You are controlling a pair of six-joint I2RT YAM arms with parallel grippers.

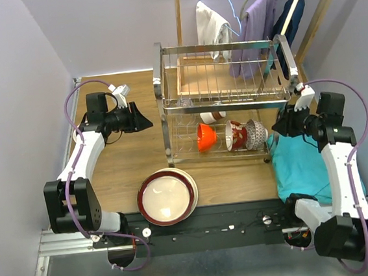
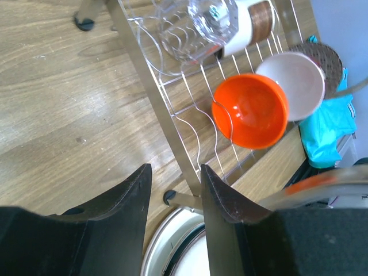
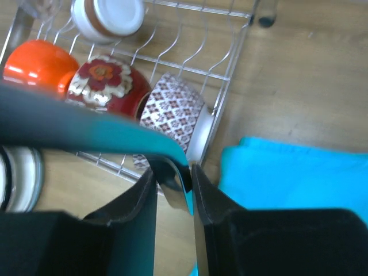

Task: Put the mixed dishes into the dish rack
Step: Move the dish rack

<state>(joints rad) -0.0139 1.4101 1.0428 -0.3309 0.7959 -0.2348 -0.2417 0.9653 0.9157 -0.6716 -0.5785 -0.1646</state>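
Observation:
The chrome dish rack (image 1: 221, 46) stands mid-table. Its lower tier holds an orange bowl (image 1: 205, 136), a red-patterned bowl (image 1: 237, 133), a blue-white patterned bowl (image 1: 257, 134), a beige cup (image 1: 212, 116) and a clear glass (image 2: 210, 20). A stack of plates, the top one dark-red-rimmed (image 1: 167, 196), lies at the near edge. My right gripper (image 3: 172, 169) is at the rack's right end, nearly shut at the rack's metal frame that crosses the right wrist view. Left of the rack, my left gripper (image 2: 175, 169) hangs open and empty above the rack's foot.
A teal cloth (image 1: 311, 171) covers the table's right side under the right arm. Behind the rack stands a wooden hanger stand with clothes (image 1: 250, 14). Walls close in on the left and right. Bare wood (image 1: 118, 164) lies between the left arm and the rack.

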